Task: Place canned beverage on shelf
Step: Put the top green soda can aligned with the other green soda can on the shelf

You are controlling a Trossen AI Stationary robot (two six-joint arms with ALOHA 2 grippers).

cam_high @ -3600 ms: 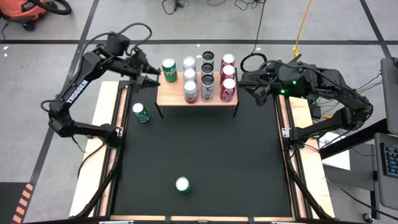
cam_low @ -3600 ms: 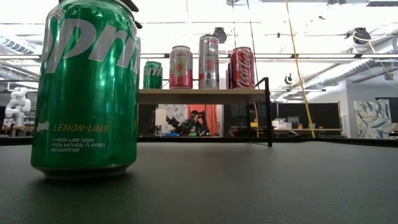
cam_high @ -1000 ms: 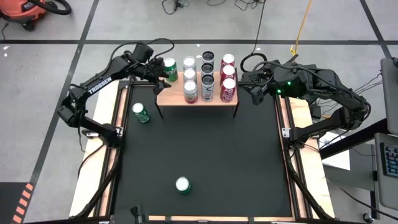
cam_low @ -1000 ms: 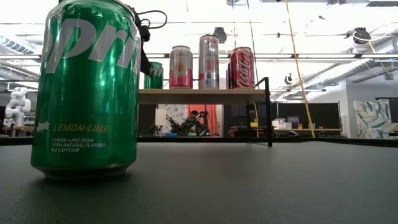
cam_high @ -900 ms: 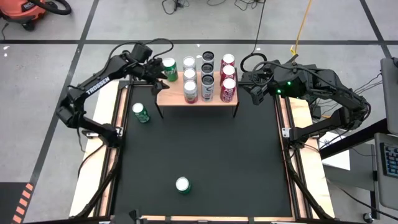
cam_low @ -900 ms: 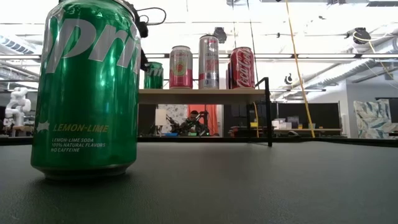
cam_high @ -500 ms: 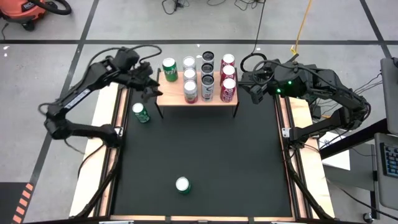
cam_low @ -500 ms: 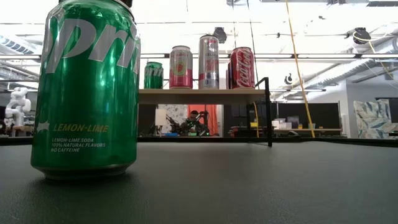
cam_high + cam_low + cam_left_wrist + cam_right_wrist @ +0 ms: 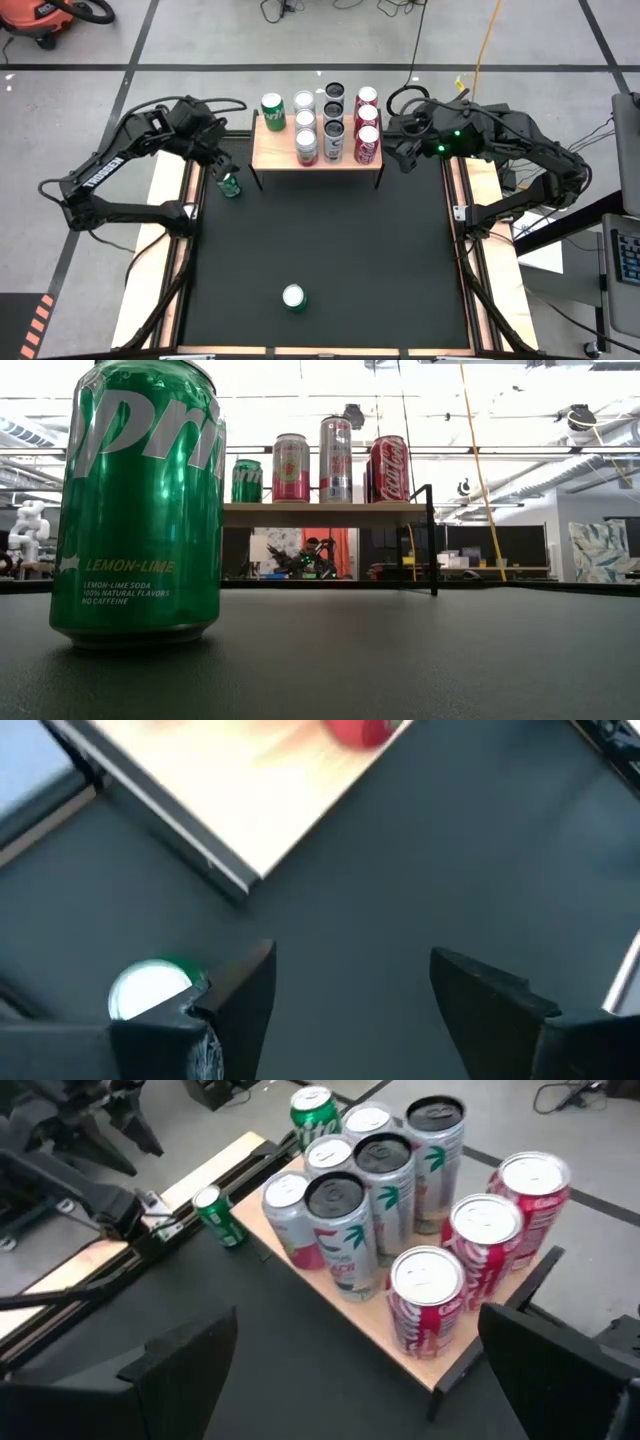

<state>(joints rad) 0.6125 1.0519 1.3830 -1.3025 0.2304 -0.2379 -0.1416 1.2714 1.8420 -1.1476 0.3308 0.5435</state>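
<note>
The wooden shelf [image 9: 268, 152] stands at the table's far middle, with several cans upright on it, a green one [image 9: 272, 110] at its far left corner. A second green can [image 9: 230, 186] stands on the black table just left of the shelf. A third [image 9: 293, 297] stands near the front edge. My left gripper [image 9: 222, 166] hangs open above the table beside the second can [image 9: 150, 992], which lies outside its fingers [image 9: 245, 1005]. My right gripper [image 9: 398, 142] waits open in the air, right of the shelf.
Red, silver and black-topped cans [image 9: 425, 1295] crowd the shelf's middle and right. The near left part of the shelf top [image 9: 425, 1370] shows bare wood. Wooden rails [image 9: 168, 200] run along the table's left and right sides. The front can [image 9: 140, 510] fills the left of the low view.
My left gripper has drawn back from the green can on the shelf's far left corner, going toward the table's left and near edges and rolling as it went. It now hangs by the can on the table. The shelf can stays upright where it was.
</note>
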